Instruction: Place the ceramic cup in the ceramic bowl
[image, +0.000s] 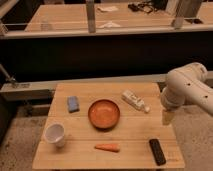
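Note:
The white ceramic cup (55, 134) stands upright near the front left corner of the wooden table (131, 131). In the middle of the table sits the orange-brown ceramic bowl (104, 113), with nothing in it. My white arm reaches in from the right. Its gripper (167, 116) hangs at the table's right edge, far from the cup and to the right of the bowl. The gripper is open and holds nothing.
A blue sponge-like block (73, 103) lies at the back left and a white tube (135, 101) at the back right. A small carrot (107, 147) lies in front of the bowl and a black remote-like bar (157, 151) at the front right. A dark counter and rail run behind the table.

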